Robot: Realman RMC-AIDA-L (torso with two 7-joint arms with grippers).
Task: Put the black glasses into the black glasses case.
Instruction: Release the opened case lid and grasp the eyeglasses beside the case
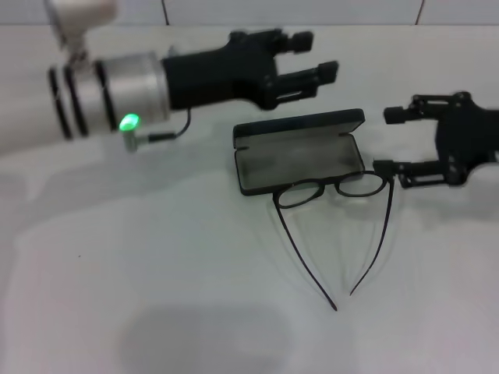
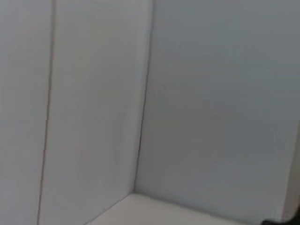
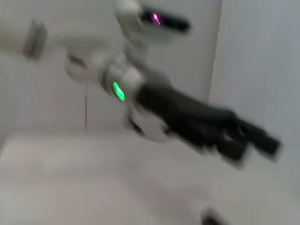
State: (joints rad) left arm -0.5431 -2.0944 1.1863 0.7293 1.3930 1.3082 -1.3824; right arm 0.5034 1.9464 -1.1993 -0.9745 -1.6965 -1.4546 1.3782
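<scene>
The black glasses case (image 1: 300,156) lies open in the middle of the white table, grey lining up and lid toward the back. The black glasses (image 1: 335,188) lie with the lens frame at the case's near rim; the two temple arms are unfolded and reach toward the table's front. My left gripper (image 1: 316,54) hovers open behind the case, empty. It also shows blurred in the right wrist view (image 3: 243,140). My right gripper (image 1: 388,140) is open just right of the case and the glasses' right lens, with its lower finger close to the frame end.
The white table (image 1: 156,296) spreads to the front and left. White walls stand behind it (image 2: 197,93). The left wrist view shows only a wall corner.
</scene>
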